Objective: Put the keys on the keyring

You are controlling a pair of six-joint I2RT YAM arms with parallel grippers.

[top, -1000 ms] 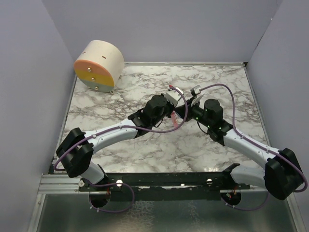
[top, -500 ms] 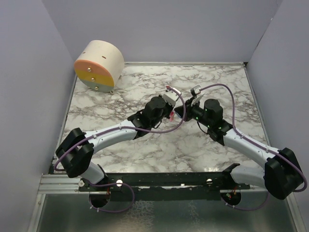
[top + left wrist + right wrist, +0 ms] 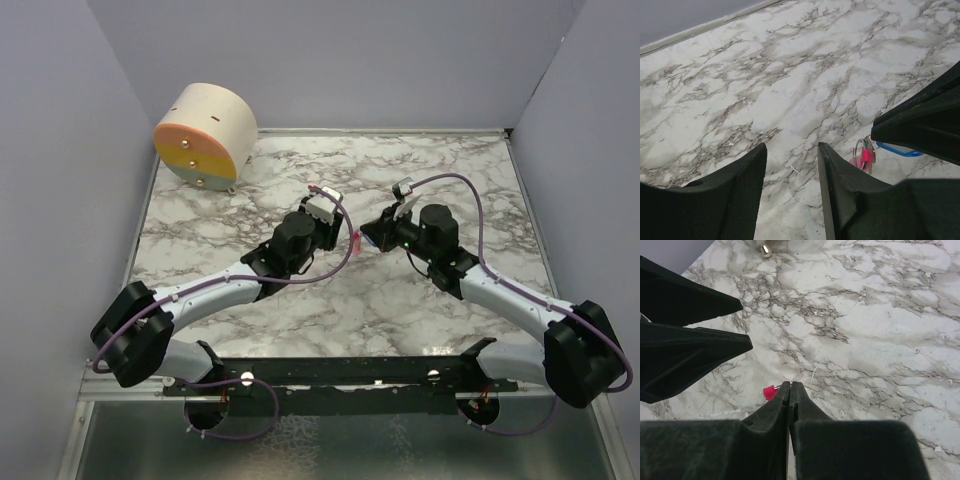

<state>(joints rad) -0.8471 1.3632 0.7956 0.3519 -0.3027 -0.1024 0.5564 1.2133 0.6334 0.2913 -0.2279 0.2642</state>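
Observation:
The pink key (image 3: 865, 157) hangs on the thin metal ring (image 3: 859, 148), which is joined to the blue tag (image 3: 894, 149) of the keyring. My right gripper (image 3: 789, 385) is shut on the tag and holds the set well above the marble. Only a bit of the pink key (image 3: 769, 391) shows left of its tips. In the top view the key (image 3: 355, 241) dangles at the right gripper (image 3: 364, 238). My left gripper (image 3: 791, 148) is open and empty, just left of the key. It sits at the table's middle in the top view (image 3: 335, 226).
A round beige drum with an orange and yellow face (image 3: 205, 135) stands at the back left corner. Purple walls close the table on three sides. Both arms reach inward, and the left gripper's fingers (image 3: 715, 347) lie close to the right gripper's tips.
My left gripper has pulled back to the left, away from the right gripper, and holds nothing. The pink key stays hanging at the right gripper, which has barely moved.

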